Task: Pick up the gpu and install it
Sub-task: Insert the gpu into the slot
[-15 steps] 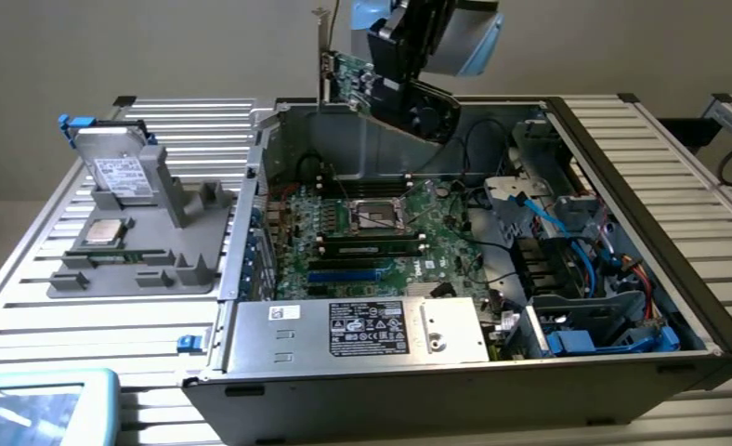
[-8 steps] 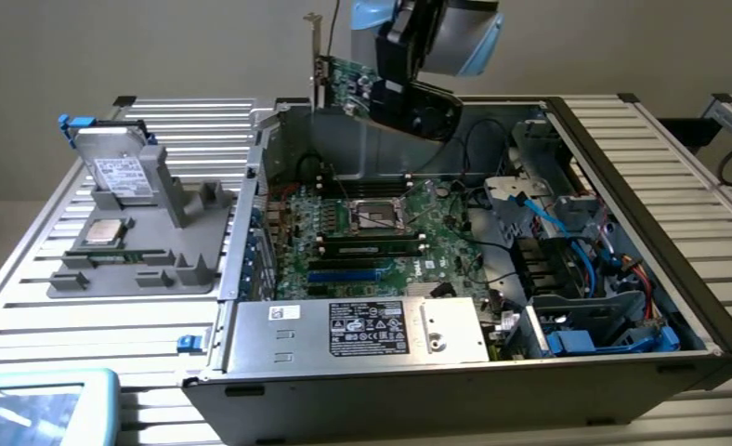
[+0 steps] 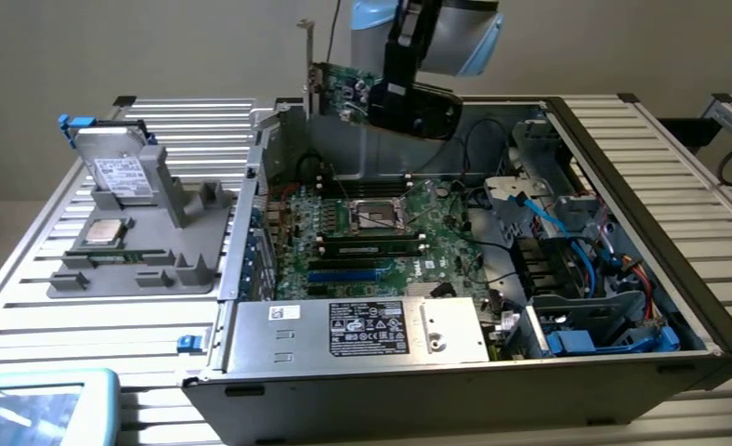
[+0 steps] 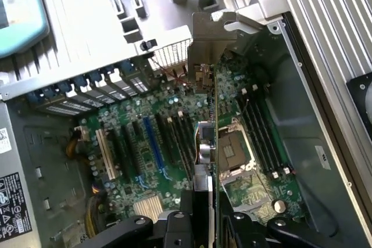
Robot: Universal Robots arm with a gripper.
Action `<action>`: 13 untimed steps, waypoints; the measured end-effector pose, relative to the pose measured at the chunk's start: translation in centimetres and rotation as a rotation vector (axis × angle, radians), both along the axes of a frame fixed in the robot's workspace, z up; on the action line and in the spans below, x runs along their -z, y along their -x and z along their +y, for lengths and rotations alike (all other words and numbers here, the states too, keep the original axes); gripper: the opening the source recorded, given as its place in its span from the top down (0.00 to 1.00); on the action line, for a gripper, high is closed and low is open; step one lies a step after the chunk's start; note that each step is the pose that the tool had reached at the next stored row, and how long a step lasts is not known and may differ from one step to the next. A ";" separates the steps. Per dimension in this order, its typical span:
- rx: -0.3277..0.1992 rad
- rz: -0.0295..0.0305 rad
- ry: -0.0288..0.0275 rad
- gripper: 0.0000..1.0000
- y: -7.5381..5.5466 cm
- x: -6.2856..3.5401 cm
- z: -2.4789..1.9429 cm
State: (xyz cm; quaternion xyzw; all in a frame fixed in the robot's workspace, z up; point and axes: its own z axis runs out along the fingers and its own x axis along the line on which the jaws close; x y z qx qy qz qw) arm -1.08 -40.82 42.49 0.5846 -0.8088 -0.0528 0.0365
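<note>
Above open computer case [image 3: 465, 400], tool [image 3: 391, 102] grips gpu [image 3: 339, 93].

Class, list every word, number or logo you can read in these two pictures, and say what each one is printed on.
No text here can be quoted; all print is too small or blurred.
power supply label, black and white: unreadable.
hard drive label, white: unreadable.
case wall sticker, small and white: unreadable.
gpu, held above the case: no print legible.
</note>
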 end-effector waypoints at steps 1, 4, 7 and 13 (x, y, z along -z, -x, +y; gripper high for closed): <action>-0.018 0.0000 0.0000 0.73 0.0 0.02 0.00; -0.072 0.0001 0.0000 0.73 0.0 0.06 0.00; -0.128 -0.0020 0.0001 0.73 0.0 0.11 0.00; -0.241 -0.0352 0.0023 0.73 0.0 0.29 0.00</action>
